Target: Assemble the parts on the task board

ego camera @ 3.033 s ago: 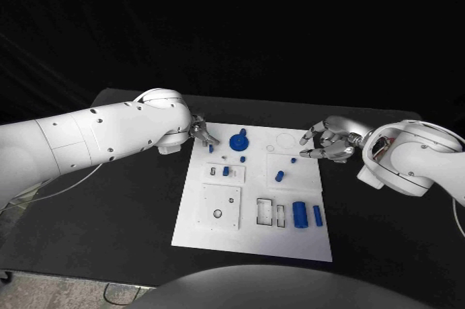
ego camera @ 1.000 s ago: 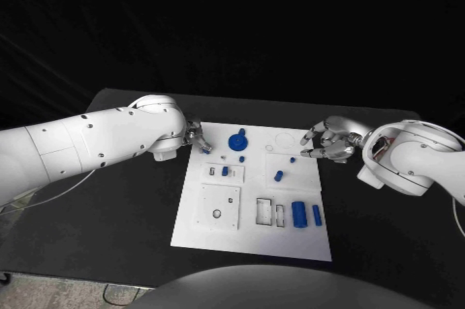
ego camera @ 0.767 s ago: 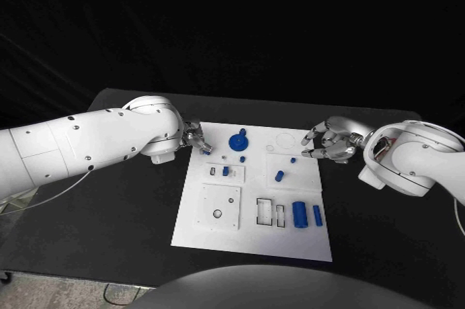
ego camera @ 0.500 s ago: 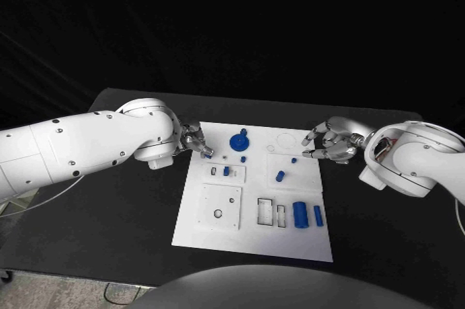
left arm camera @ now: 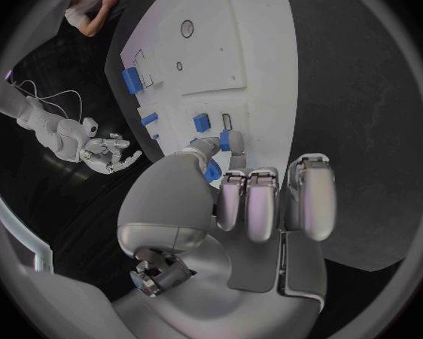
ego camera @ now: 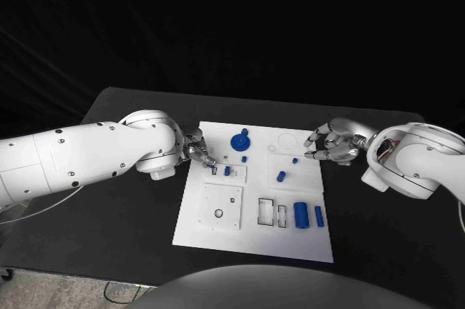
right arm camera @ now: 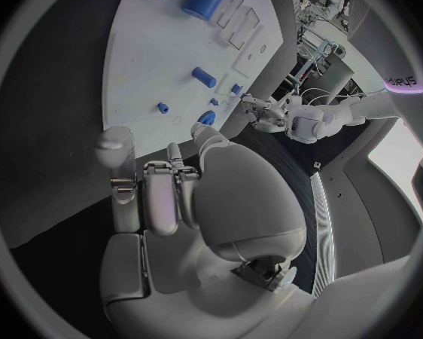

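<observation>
The white task board point(ego camera: 254, 236) lies mid-table. My left hand point(ego camera: 197, 152) hovers at its left edge and pinches a small blue peg point(left arm camera: 237, 141) between thumb and a finger, just over the small slotted plate point(ego camera: 224, 172). The other fingers point(left arm camera: 264, 203) are curled beside it. My right hand point(ego camera: 329, 146) hangs at the board's far right edge with its fingers curled in and nothing in them. On the board are a round blue disc point(ego camera: 238, 142), several small blue pegs such as one at mid-board point(ego camera: 281, 176), and two blue cylinders point(ego camera: 300, 215) near the front right.
A square white plate point(ego camera: 220, 206) with holes and two rectangular sockets point(ego camera: 265, 211) sit on the board's near half. Black table point(ego camera: 116, 215) surrounds the board, with room on both sides and at the front.
My left hand has moved nearer along the board's left edge, carrying the blue peg from beside the round disc to the small slotted plate. The right hand has stayed put.
</observation>
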You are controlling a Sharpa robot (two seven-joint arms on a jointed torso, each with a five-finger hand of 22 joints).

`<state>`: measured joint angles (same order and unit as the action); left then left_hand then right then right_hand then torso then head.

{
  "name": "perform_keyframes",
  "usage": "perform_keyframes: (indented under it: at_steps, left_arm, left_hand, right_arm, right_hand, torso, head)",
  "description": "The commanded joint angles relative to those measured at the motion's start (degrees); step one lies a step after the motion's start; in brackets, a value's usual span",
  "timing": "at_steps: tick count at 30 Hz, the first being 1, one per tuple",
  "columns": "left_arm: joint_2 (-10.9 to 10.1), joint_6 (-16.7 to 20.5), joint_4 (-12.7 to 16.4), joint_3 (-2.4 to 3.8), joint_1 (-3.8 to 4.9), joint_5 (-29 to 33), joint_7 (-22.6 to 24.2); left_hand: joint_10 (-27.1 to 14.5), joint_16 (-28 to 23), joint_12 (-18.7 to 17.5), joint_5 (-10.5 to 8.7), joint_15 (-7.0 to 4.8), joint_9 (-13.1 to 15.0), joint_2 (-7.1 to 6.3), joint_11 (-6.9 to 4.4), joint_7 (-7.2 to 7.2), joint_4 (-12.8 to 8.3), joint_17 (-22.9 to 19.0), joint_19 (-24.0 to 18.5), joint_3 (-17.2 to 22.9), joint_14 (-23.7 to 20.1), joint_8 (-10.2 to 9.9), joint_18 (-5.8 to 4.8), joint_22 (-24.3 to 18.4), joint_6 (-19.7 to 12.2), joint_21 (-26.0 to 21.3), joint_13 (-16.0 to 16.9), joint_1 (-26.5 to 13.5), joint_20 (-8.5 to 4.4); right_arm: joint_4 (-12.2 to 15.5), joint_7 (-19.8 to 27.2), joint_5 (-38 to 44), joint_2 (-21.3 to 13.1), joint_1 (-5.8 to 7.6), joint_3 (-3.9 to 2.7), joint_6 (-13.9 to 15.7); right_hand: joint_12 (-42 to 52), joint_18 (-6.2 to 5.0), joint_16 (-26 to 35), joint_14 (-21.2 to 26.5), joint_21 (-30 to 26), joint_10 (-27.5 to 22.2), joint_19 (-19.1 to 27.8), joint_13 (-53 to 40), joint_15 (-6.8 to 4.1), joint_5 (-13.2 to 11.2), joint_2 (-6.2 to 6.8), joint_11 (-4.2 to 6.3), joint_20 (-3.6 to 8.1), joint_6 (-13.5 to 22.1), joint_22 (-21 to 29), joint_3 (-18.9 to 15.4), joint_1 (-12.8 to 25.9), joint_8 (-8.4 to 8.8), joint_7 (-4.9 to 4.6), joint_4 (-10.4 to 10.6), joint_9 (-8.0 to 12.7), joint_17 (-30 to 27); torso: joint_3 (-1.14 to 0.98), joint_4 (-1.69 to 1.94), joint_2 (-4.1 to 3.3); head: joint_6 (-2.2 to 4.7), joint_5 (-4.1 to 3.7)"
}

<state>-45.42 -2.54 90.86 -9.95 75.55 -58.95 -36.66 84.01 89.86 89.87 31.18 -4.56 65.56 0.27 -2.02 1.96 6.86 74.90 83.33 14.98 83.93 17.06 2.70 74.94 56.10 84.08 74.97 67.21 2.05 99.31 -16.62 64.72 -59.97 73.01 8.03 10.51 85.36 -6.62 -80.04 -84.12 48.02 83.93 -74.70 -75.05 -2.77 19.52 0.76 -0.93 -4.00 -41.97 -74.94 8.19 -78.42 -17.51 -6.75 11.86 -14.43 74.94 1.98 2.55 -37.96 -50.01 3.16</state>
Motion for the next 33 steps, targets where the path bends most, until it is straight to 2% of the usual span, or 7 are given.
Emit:
perform_keyframes:
  at_steps: [1, 11, 17, 33]
  left_arm:
    - [0.26, 1.10, 0.19, -0.03, -0.28, -1.91, 0.88]
    - [0.51, 0.71, 0.06, -0.13, -1.01, -2.26, 0.98]
    - [0.61, 0.05, -0.05, -0.24, -1.32, -2.25, 0.82]
    - [0.55, -0.72, 0.01, -0.44, -1.64, -1.90, 0.63]
  left_hand:
    - [5.99, 0.14, 0.13, -0.32, 0.16, -0.01, -0.26, 0.03, -0.24, 0.04, 15.10, -0.21, 0.30, 6.07, -0.19, -0.43, 9.06, 0.09, -0.09, 15.03, 0.21, 0.08]
    - [5.99, 0.14, 0.13, -0.59, 0.17, 0.00, -0.22, 0.04, -0.22, 0.07, 15.10, -0.22, 0.48, 6.07, -0.20, -0.42, 9.05, 0.16, -0.11, 15.03, 0.15, 0.08]
    - [5.99, 0.14, 0.13, -0.71, 0.18, 0.00, -0.21, 0.05, -0.21, 0.09, 15.10, -0.24, 0.55, 6.07, -0.21, -0.41, 9.04, 0.17, -0.14, 15.03, 0.10, 0.08]
    - [5.99, 0.14, 0.13, -0.99, 0.19, 0.00, -0.20, 0.07, -0.19, 0.13, 15.10, -0.31, 0.70, 6.07, -0.24, -0.39, 9.00, 0.18, -0.20, 15.03, 0.01, 0.09]
  right_arm:
    - [0.06, 0.02, -0.23, -0.08, -0.09, 0.00, -0.76]
    - [-0.02, 0.04, -0.98, -0.02, -0.17, 0.00, -0.96]
    - [-0.10, 0.06, -1.12, 0.01, -0.21, 0.00, -1.01]
    - [-0.31, 0.05, -1.48, 0.21, -0.52, 0.00, -1.39]
  right_hand:
    - [-0.23, -1.10, 0.32, -1.97, -0.22, 0.43, 0.11, -10.36, 0.37, 0.25, -0.45, -0.27, 0.09, -0.31, -2.21, 0.34, -0.15, -0.22, 0.06, -0.11, 0.08, 5.63]
    - [-0.20, -1.11, 0.35, -1.96, -0.31, 0.46, 0.12, -10.39, 0.37, 0.48, -0.47, -0.27, 0.09, -0.31, -2.21, 0.50, -0.27, -0.21, 0.04, -0.21, 0.14, 5.60]
    - [-0.22, -1.12, 0.38, -1.94, -0.37, 0.44, 0.12, -10.37, 0.37, 0.68, -0.49, -0.27, 0.10, -0.31, -2.22, 0.62, -0.37, -0.21, 0.02, -0.29, 0.18, 5.57]
    - [-0.32, -1.18, 0.48, -1.90, -0.82, 0.33, 0.23, -10.28, 0.39, 1.20, -0.50, -0.32, 0.09, -0.33, -2.14, 0.95, -0.59, -0.21, -0.04, -0.53, 0.30, 5.48]
  torso:
    - [-0.07, -0.15, -0.03]
    - [-0.19, -0.12, 0.10]
    - [-0.12, -0.07, 0.09]
    - [-0.13, -0.09, 0.03]
  head:
    - [0.01, 0.16]
    - [0.01, 0.20]
    - [0.01, 0.07]
    - [0.01, 0.24]
